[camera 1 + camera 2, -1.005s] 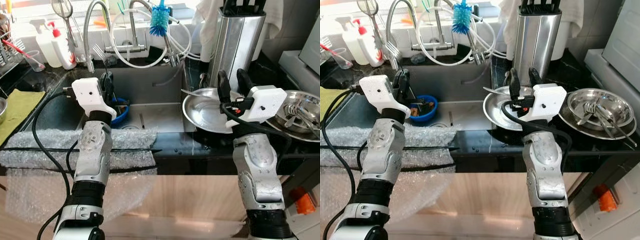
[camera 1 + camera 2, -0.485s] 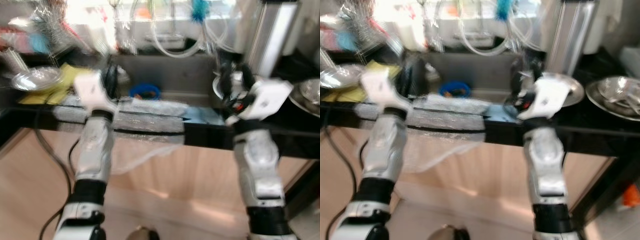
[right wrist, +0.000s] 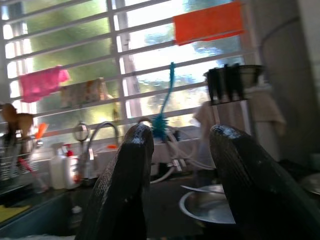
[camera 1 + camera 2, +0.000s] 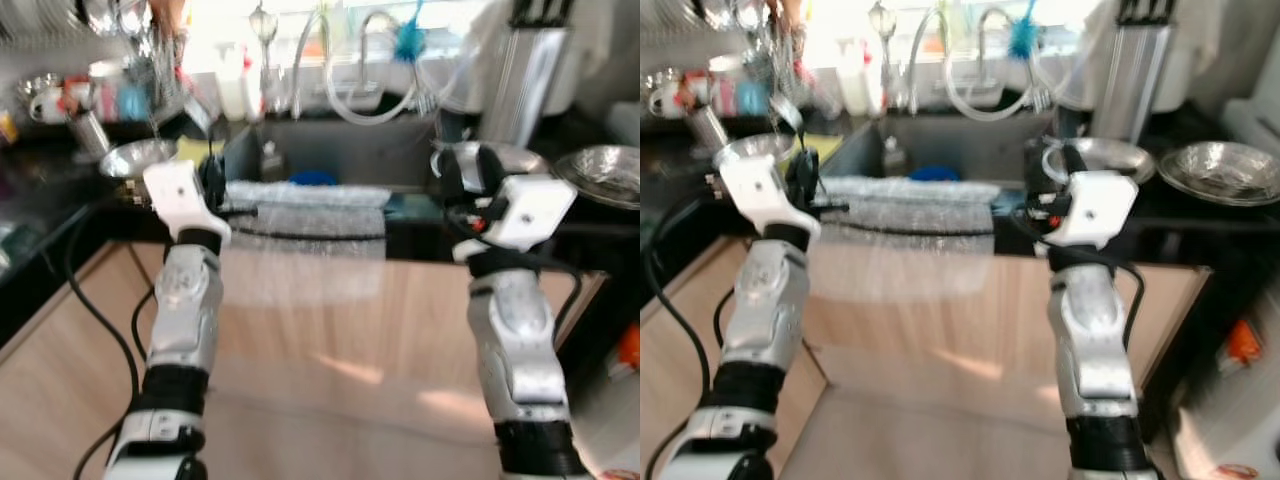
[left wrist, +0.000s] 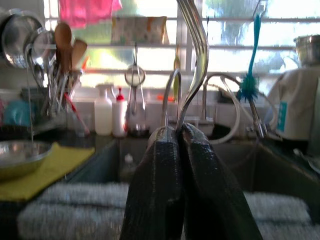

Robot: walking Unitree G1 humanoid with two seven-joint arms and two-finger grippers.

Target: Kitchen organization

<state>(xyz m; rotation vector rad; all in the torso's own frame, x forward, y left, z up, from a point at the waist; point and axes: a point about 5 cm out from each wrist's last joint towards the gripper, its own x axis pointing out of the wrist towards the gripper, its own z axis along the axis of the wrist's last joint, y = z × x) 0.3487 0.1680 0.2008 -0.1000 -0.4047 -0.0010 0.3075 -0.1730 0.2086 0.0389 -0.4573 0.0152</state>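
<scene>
The robot stood back from the sink (image 4: 330, 160), both arms raised toward it. The left gripper (image 5: 179, 137) was clenched on a metal utensil (image 5: 196, 60) — a thin curved steel handle rising upright from between the two black fingers, its long axis running straight up along the line of the gripper. Its tines showed at the upper edge of the left wrist view, so it was a fork. In the left eye view the left gripper (image 4: 212, 178) sat just before the near left corner of the sink, beside the bubble wrap (image 4: 305, 195) draped over the sink's front edge.

The right gripper (image 3: 181, 145) was released, its fingers spread with nothing between them. It hung before the sink's right side, near the steel plate (image 4: 500, 155) lying on the dark surface (image 4: 590, 215) to the right of the sink.

The coming move probably turned on where the held utensil belonged. The likeliest home was the crowded utensil rack (image 5: 55, 75) to the left of the sink, beyond the steel bowl (image 5: 20, 150) on the yellow cloth (image 5: 47, 167) — on the left arm's own side, so that arm was the nearer.

Both eye views were soft with blur; the rack's compartments were hard to make out. A blue bowl (image 4: 312, 178) lay low in the sink, mostly hidden by the wrap.
</scene>
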